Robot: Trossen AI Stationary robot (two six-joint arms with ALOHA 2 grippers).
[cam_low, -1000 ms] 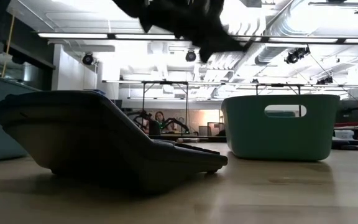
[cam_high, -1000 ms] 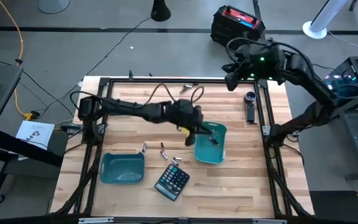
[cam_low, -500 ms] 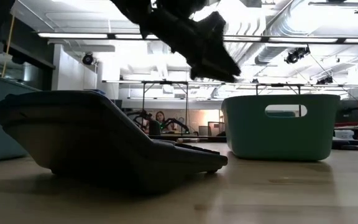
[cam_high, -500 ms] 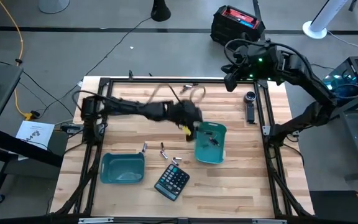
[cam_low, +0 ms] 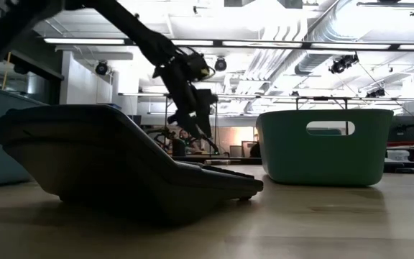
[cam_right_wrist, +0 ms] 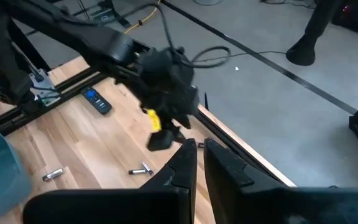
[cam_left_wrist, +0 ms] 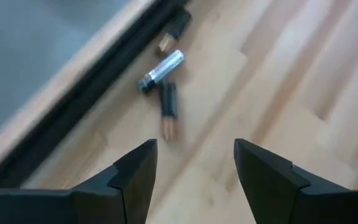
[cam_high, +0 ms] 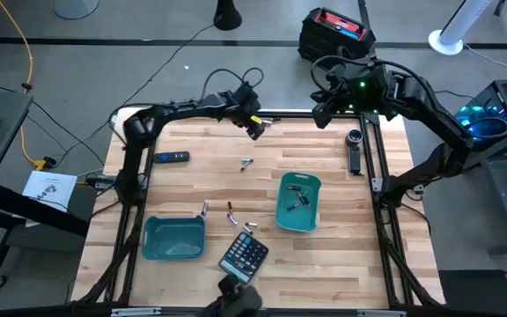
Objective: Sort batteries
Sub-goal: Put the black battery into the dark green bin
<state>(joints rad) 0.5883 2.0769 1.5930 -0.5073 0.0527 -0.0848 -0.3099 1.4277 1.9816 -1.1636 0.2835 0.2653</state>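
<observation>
Loose batteries lie on the wooden table: two [cam_high: 246,163] mid-table and a few [cam_high: 231,212] between the two teal bins. Three more [cam_left_wrist: 161,70] lie by the black frame rail at the far edge, in front of my left gripper [cam_left_wrist: 194,165]. That gripper [cam_high: 255,126] hovers open there with nothing between its fingers. The right teal bin [cam_high: 282,211] holds several batteries [cam_high: 299,195]; the left teal bin [cam_high: 174,238] stands near the front. My right gripper [cam_high: 322,114] hangs shut over the table's far right corner, touching nothing.
A dark calculator [cam_high: 243,255] lies near the front edge and fills the low view's left half [cam_low: 113,158]. A black remote [cam_high: 173,158] lies at the left. A dark oblong object [cam_high: 354,151] sits by the right rail. The black frame [cam_high: 192,113] borders the table.
My left gripper has swung from above the right teal bin toward the table's far edge and dropped lower, now pointing down at the batteries by the rail. The arm no longer covers the table's middle. My right arm has kept still.
</observation>
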